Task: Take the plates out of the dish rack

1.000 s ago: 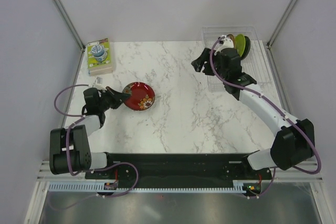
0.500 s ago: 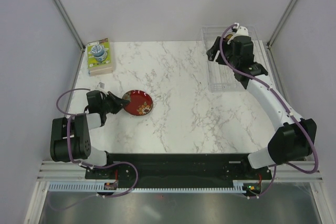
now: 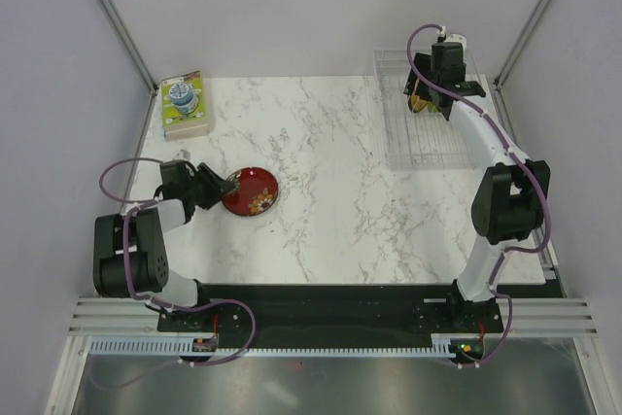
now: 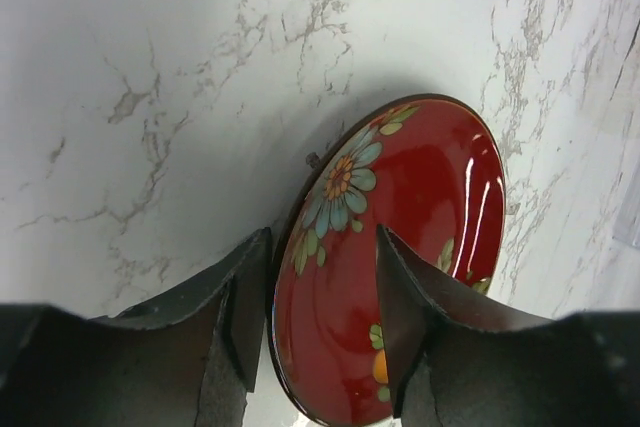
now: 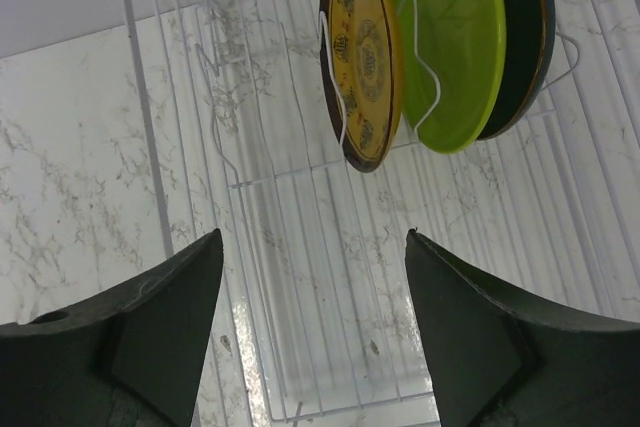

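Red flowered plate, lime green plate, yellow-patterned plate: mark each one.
red flowered plate (image 4: 430,177), left wrist view, on its glossy red centre.
lime green plate (image 5: 460,37), right wrist view, on its inner face.
yellow-patterned plate (image 5: 365,57), right wrist view, on its patterned face.

From above, the right arm (image 3: 476,128) covers nearly all that stands at the far end of the dish rack (image 3: 428,148), by the far right corner of the bench (image 3: 340,201) (only a gold sliver and a bit of lime green show). In the right wrist view the dark green plate (image 5: 526,47) sits mostly behind the lime green plate (image 5: 455,47). The left end effector (image 4: 322,237) hides the near rim of the red plate (image 4: 420,187) behind its fingers (image 4: 440,347); the bottom edge cuts off the rest. The print on the box (image 3: 183,104) is too small to read.
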